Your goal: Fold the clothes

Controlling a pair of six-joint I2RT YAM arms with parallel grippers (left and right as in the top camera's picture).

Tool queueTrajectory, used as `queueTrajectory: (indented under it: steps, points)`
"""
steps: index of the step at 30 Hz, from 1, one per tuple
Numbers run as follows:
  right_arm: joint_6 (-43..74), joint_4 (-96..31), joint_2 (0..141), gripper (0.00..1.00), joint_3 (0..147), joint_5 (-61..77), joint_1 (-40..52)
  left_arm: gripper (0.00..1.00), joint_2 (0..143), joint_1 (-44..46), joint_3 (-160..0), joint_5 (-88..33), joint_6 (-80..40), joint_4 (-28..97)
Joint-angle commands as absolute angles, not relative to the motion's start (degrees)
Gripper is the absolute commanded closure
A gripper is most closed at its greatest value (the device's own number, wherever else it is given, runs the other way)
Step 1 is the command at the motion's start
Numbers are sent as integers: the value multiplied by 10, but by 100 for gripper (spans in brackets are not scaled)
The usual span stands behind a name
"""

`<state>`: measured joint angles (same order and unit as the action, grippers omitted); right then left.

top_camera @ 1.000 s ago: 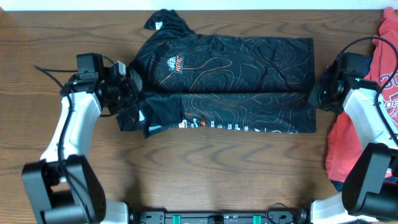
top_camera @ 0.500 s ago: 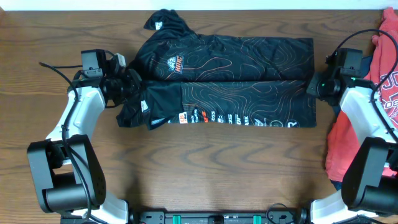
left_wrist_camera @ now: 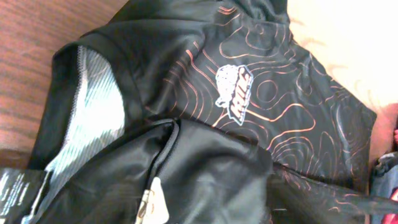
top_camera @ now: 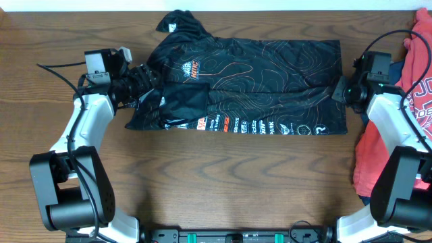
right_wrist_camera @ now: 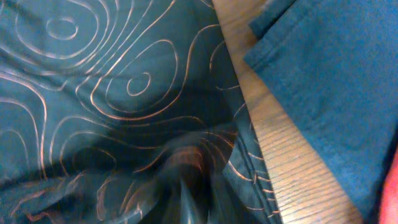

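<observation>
My left gripper (top_camera: 140, 81) sits at the left end of the black short-sleeved jersey of thin, slick fabric with orange contour lines (top_camera: 270, 71). Its jaws are parted, not pinching cloth. My right gripper (top_camera: 339, 92) is at the opposite end, against the jersey's right edge. Its wrist view shows the contour-lined fabric bunching up at the bottom of the frame, but I cannot tell the state of its jaws. The dark brown wooden table (top_camera: 223, 182) carries everything. The jersey lies across its far half, stretched sideways between the two arms and doubled over lengthwise, with one loose flap (top_camera: 177, 23) sticking out at the upper left corner. At the table's right edge a red fabric garment with white print (top_camera: 420, 47) is heaped behind the right arm. A blue woven cloth (right_wrist_camera: 323, 87) lies just beside the jersey's right edge, with a strip of bare wood between them. Along the jersey's near edge runs a row of bold white lettering and small coloured logos (top_camera: 263, 126). On the chest is a white-and-orange crest (left_wrist_camera: 233, 92). Near the left end a pale grey mesh lining (left_wrist_camera: 93, 124) shows where the fabric is turned back — and below it sits a small white label (left_wrist_camera: 155, 199).
</observation>
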<state>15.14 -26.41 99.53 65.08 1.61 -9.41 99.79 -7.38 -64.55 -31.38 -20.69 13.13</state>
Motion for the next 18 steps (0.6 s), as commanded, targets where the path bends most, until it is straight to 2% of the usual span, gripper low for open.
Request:
queueTrajectory:
  steps: [1, 3, 6, 13, 18]
  points:
    - [157, -264, 1001, 51, 651, 4, -93, 24, 1001, -64, -646, -308, -204, 133]
    - [159, -266, 1001, 33, 651, 2, -93, 24, 1001, -64, -646, -308, -204, 150]
    - [158, -272, 1001, 24, 651, -11, -93, 24, 1001, -65, -646, -298, -181, 204]
    - [159, -358, 1001, 23, 651, -50, -93, 23, 1001, -65, -646, -142, -177, 360]
    - [158, -389, 1001, 22, 616, -50, -93, 23, 1001, -65, -643, -123, -177, 372]
